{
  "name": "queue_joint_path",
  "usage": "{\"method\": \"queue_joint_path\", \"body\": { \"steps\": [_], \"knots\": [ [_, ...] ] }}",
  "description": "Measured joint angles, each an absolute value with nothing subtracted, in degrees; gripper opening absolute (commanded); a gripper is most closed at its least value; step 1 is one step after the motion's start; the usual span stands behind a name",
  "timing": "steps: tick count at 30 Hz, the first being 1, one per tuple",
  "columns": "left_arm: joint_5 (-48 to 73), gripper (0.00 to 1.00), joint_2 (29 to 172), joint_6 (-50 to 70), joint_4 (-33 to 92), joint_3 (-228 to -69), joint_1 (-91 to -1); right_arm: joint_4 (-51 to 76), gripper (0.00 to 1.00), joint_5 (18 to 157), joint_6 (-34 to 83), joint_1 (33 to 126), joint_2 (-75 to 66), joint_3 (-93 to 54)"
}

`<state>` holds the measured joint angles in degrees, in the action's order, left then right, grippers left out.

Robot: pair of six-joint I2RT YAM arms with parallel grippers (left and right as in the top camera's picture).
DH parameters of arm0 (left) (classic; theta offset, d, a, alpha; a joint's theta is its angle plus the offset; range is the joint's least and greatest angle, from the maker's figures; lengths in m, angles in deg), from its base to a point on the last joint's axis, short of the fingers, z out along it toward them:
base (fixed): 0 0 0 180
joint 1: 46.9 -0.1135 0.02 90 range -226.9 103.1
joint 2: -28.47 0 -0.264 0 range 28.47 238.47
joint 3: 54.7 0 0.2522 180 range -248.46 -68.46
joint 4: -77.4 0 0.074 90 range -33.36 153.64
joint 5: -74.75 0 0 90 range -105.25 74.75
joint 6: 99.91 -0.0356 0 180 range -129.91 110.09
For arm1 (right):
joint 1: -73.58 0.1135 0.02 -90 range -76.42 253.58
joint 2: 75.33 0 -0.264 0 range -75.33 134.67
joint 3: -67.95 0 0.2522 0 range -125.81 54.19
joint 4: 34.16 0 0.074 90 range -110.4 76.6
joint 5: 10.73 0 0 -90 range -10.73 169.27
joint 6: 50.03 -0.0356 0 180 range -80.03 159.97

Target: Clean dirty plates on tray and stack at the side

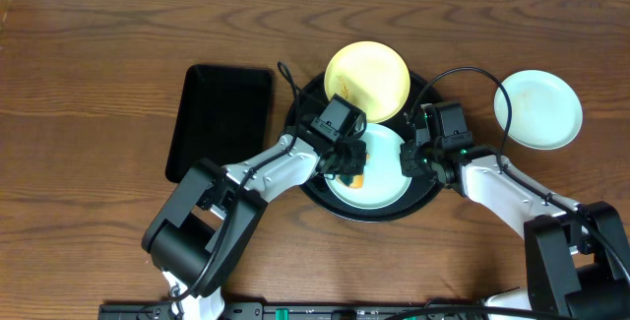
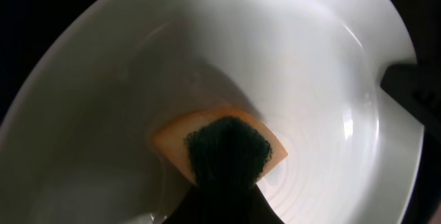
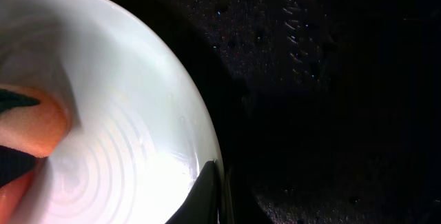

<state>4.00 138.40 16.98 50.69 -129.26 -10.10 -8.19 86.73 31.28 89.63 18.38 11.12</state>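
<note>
Left gripper (image 1: 349, 169) and right gripper (image 1: 413, 158) clamped, arms converging

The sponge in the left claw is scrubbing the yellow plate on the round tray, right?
No. The overhead view shows the sponge in the left claw scrubbing the pale green plate on the round tray; the yellow plate lies beside it.

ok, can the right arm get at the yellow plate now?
Likely not yet: its fingers seem clamped on the rim of the mint plate under the sponge. Once released, the yellow plate looks unobstructed.
</note>
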Motion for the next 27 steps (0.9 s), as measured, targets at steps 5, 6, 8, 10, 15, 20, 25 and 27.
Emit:
{"method": "queue_joint_path", "body": {
  "steps": [5, 6, 8, 10, 15, 20, 25, 27],
  "knots": [
    [5.2, 0.08, 138.3, 22.0, 51.0, -128.8, -10.1, -8.2, 0.01, 86.8, 31.3, 89.6, 18.4, 11.1],
    [5.5, 0.08, 138.3, 22.8, 51.0, -128.7, -10.1, -8.2, 0.01, 86.7, 31.3, 89.6, 18.4, 11.1],
    [6.7, 0.08, 138.2, 24.6, 51.0, -128.4, -10.1, -8.2, 0.01, 86.7, 31.3, 89.6, 18.4, 11.1],
    [8.3, 0.08, 138.2, 25.6, 51.4, -128.1, -10.1, -8.2, 0.01, 86.8, 31.3, 89.6, 18.4, 11.1],
    [13.5, 0.07, 138.4, 26.8, 52.2, -127.0, -9.9, -8.2, 0.01, 86.8, 31.3, 89.6, 18.4, 11.1],
    [20.0, 0.07, 138.8, 27.6, 56.3, -125.2, -9.9, -8.2, 0.01, 86.7, 31.3, 89.6, 18.4, 11.1],
    [23.9, 0.07, 138.7, 30.5, 66.9, -122.2, -11.3, -8.1, 0.05, 86.8, 31.3, 89.6, 18.4, 11.1],
    [23.4, 0.07, 137.4, 32.0, 70.6, -121.3, -13.1, -8.1, 0.07, 86.8, 31.3, 89.6, 18.4, 11.1]
  ]
}}
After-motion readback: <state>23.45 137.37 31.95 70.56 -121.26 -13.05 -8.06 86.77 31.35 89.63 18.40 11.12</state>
